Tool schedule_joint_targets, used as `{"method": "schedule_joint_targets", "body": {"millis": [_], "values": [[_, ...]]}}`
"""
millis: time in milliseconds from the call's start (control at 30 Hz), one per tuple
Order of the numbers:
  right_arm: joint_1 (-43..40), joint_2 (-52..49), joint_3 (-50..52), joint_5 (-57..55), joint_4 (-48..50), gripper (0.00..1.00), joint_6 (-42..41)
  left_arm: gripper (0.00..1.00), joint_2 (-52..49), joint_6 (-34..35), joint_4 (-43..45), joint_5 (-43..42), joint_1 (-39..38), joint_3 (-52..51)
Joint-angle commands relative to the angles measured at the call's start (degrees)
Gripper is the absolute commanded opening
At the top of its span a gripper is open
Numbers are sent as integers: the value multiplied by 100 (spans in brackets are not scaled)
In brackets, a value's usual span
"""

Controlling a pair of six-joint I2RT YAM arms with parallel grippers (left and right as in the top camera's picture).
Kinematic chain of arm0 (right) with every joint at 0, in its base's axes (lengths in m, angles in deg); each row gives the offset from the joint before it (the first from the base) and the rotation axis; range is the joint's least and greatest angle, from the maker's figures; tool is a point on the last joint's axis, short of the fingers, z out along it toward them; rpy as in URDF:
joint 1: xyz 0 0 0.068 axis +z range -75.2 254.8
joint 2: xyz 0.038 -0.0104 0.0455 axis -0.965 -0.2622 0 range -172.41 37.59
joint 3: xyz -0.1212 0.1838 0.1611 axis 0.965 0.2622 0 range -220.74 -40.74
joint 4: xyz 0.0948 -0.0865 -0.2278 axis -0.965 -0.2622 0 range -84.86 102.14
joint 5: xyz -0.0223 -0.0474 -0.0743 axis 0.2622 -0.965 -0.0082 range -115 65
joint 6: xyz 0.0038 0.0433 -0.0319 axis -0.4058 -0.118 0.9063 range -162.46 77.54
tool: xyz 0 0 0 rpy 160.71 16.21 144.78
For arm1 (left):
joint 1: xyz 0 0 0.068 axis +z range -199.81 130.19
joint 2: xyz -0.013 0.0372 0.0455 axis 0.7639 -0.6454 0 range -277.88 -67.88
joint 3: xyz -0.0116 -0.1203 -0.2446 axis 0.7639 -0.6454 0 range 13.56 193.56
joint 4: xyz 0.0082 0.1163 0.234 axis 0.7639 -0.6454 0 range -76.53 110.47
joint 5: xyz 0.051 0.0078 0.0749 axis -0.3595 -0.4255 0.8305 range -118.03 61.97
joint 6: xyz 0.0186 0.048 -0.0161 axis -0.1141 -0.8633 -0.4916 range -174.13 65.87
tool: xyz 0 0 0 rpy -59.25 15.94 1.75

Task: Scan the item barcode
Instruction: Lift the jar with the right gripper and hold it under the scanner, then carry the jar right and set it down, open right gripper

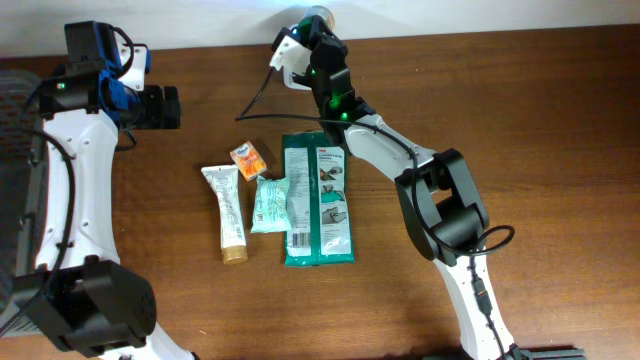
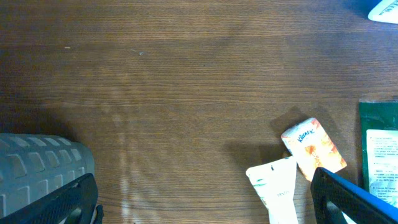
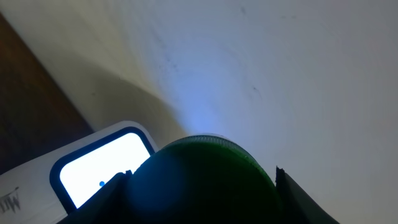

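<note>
A round dark item (image 3: 199,180) clamped in the right pincer (image 1: 316,28), its barcode hidden and its kind hard to make out, a lit white scanner (image 3: 99,168) just beside that pincer, cut off by the frame, the left pincer (image 1: 168,107) spread wide, well apart, above the worktop (image 1: 500,100).

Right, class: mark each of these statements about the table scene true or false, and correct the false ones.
1. The left gripper has its jaws open and holds nothing. True.
2. The orange tissue pack lies on top of the large green package. False: it lies on the wood beside the package, apart from it.
3. The right gripper holds a dark green round item by the scanner, whose window is lit. True.
4. The white tube stands upright. False: it lies flat on the table.
</note>
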Motion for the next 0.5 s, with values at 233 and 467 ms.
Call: {"method": "schedule_joint_targets", "body": {"millis": [233, 467], "values": [[-177, 2524, -98, 745, -3856, 46, -3375, 99, 50, -74, 11, -63, 37, 57], [-1585, 3025, -26, 2208, -7952, 47, -4358, 99, 50, -74, 11, -66, 37, 57]]}}
